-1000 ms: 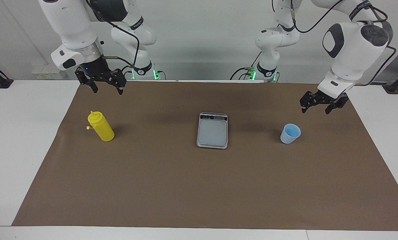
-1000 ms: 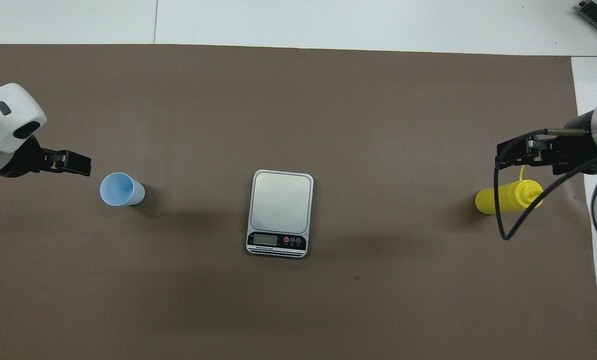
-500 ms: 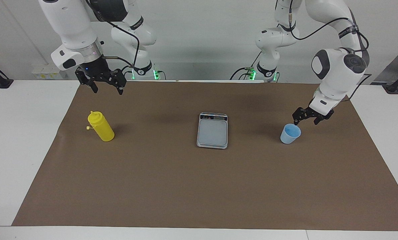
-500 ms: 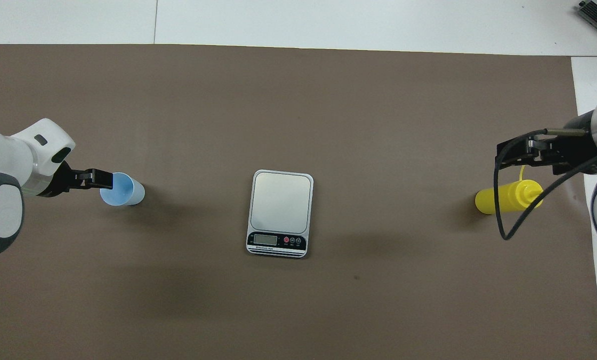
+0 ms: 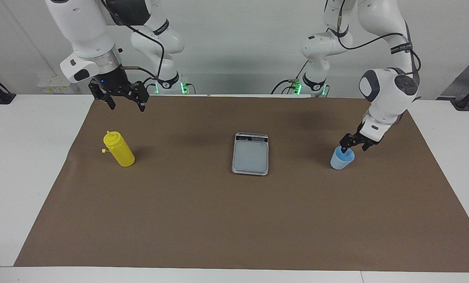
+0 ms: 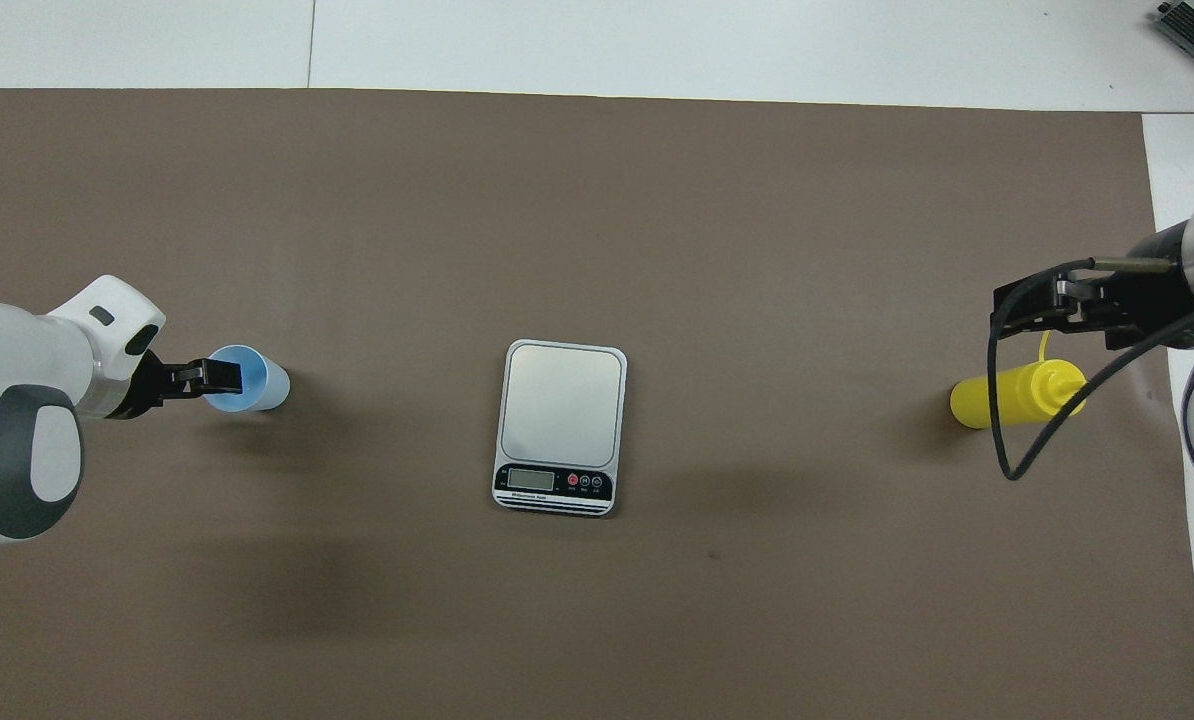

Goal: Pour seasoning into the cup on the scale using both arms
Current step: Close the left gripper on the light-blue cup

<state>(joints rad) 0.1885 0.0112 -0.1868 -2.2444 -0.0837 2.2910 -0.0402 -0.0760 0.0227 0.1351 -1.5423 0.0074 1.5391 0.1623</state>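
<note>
Toward the left arm's end of the brown paper mat (image 5: 234, 220), the light blue cup (image 5: 341, 158) stands upright, and the left gripper (image 5: 351, 144) sits at its rim with one fingertip dipping into the mouth at roughly the cup's 1 o'clock in the facing view; its fingers are spread, straddling the rim rather than squeezing it. At the middle of the mat lies the kitchen scale (image 5: 250, 153), its dark display strip toward the robots, its plate bare. Toward the right arm's end stands the yellow squeeze bottle (image 5: 119, 149), capped, well apart from the scale. At the bottle's 12 o'clock in the facing view, the right gripper (image 5: 125, 100) hangs in the air over the mat, fingers apart and holding nothing.
</note>
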